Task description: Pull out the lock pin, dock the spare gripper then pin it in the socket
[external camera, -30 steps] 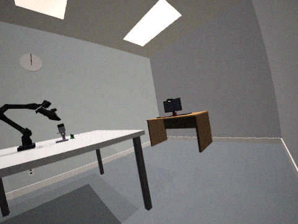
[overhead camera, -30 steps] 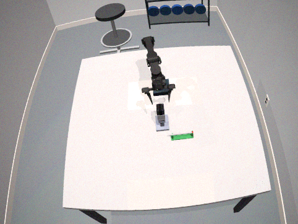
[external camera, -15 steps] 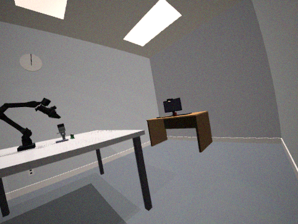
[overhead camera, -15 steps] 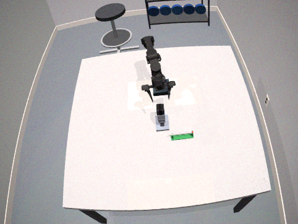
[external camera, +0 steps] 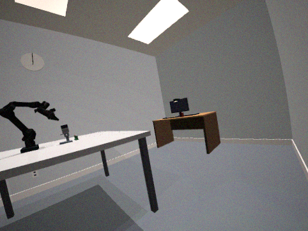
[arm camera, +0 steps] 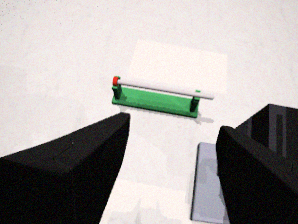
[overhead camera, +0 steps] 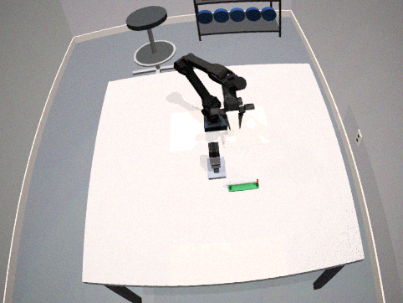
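My gripper (overhead camera: 235, 128) (external camera: 58, 120) (arm camera: 173, 129) is partly open with nothing between its fingers, above the table on the arm-base side of the mount. The spare gripper, a dark block (overhead camera: 213, 148) (external camera: 64, 128) (arm camera: 260, 127), stands on top of the mount, whose pale blue-grey base plate (overhead camera: 211, 175) (arm camera: 205, 187) lies on the table. How deep its spigot sits in the socket cannot be told. The lock pin, with a white shaft (arm camera: 160, 88) (overhead camera: 257, 181) and a red head, lies across the two posts of the green rack (overhead camera: 243, 187) (external camera: 76, 138) (arm camera: 155, 102).
The white table (overhead camera: 167, 234) (external camera: 118, 138) carries the arm base (overhead camera: 215, 122) (external camera: 29, 148), the mount and the rack. In the wrist view the mount and dark block are beside and beyond the right finger, and the rack is ahead of the fingertips.
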Controlling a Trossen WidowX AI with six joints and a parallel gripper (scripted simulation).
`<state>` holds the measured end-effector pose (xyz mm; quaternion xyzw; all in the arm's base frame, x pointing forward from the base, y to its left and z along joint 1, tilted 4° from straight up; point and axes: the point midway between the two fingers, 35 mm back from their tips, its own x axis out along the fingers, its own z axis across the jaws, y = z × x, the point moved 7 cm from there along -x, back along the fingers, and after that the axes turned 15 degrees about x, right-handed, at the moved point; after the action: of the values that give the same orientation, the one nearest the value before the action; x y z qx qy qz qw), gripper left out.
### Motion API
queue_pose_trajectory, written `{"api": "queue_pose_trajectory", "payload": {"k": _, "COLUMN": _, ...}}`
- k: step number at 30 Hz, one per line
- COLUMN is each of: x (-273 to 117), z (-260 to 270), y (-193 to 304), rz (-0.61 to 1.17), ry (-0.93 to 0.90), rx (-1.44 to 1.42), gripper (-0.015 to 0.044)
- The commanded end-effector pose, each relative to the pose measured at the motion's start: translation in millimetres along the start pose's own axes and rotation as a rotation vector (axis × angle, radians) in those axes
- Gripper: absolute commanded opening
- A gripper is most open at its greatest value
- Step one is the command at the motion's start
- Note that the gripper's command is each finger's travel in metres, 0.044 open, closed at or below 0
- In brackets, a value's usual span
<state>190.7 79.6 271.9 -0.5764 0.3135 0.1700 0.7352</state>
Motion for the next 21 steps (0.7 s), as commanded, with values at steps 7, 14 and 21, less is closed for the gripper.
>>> {"api": "queue_pose_trajectory", "payload": {"k": 7, "x": -21.5, "z": 12.7, "y": 12.3, "rz": -0.022, "ry": -0.011, "rx": -0.008, "gripper": 0.018}}
{"api": "queue_pose_trajectory", "payload": {"k": 14, "x": 3.6, "z": 38.6, "y": -19.1, "rz": 0.135, "ry": 0.1, "rx": -0.409, "gripper": 0.018}}
{"api": "queue_pose_trajectory", "payload": {"k": 21, "x": 56.5, "z": 62.1, "y": -52.9, "rz": 0.399, "ry": 0.134, "rx": -0.862, "gripper": 0.018}}
